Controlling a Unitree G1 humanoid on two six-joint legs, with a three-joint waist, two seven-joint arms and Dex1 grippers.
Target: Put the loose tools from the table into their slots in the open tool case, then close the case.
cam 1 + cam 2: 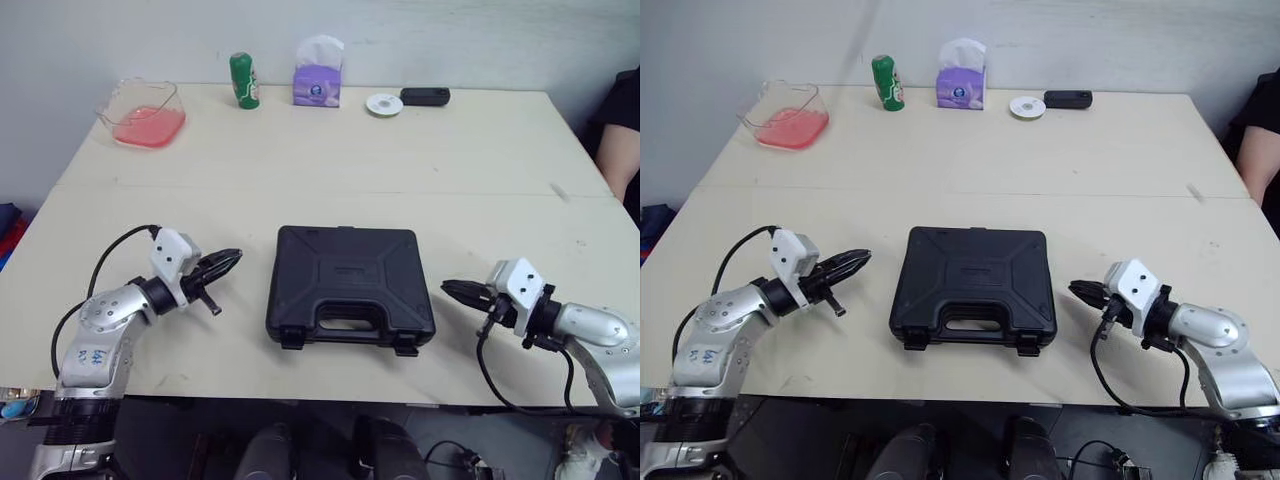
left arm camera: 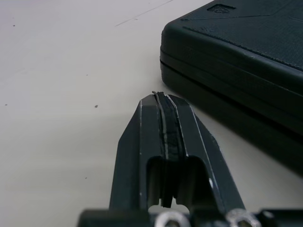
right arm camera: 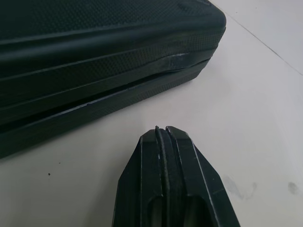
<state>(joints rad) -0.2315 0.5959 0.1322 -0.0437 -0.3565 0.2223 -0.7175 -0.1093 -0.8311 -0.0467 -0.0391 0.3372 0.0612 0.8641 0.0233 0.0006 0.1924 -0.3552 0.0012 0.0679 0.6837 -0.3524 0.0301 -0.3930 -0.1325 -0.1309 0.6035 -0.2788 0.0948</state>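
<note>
The black tool case (image 1: 348, 283) lies flat near the table's front edge with its lid down, handle and latches facing me. My left gripper (image 1: 231, 259) is held just above the table just left of the case, shut with nothing between its fingers (image 2: 165, 127). My right gripper (image 1: 450, 291) sits just right of the case, also shut and empty, its fingers (image 3: 165, 151) pointing at the case's side (image 3: 94, 90). Both tips stand a short gap off the case. No loose tools lie on the table.
Along the far edge stand a clear container with pink contents (image 1: 145, 113), a green can (image 1: 244, 80), a purple tissue box (image 1: 317, 78), a white tape roll (image 1: 384, 104) and a black device (image 1: 425, 96). A person's arm (image 1: 620, 140) shows at the right edge.
</note>
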